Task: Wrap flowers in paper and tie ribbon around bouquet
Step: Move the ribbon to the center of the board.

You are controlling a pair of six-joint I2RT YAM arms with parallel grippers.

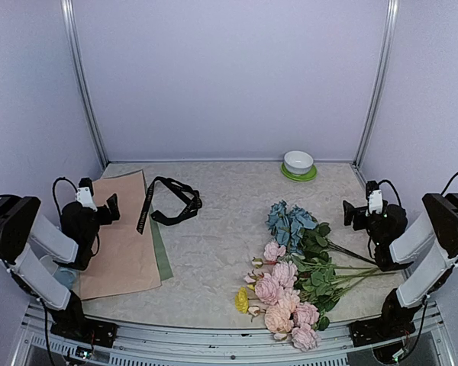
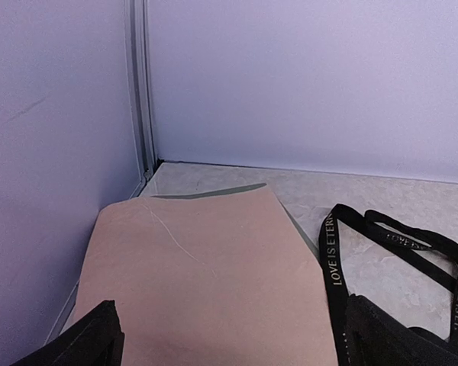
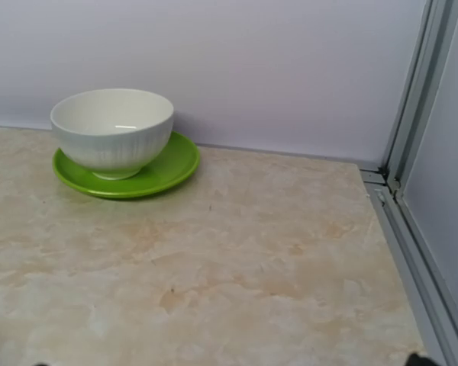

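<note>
The flowers, pink roses, a blue hydrangea and a small yellow bloom, lie loose at the front right with stems pointing right. The paper lies flat at the left: a peach-tan sheet over a sage green one. A black ribbon is looped beside the paper's far right corner. My left gripper hovers open over the peach sheet. My right gripper stands open right of the hydrangea, holding nothing. No bouquet is in view.
A white bowl on a green saucer stands at the back right. Metal frame posts and purple walls close in the table's sides and back.
</note>
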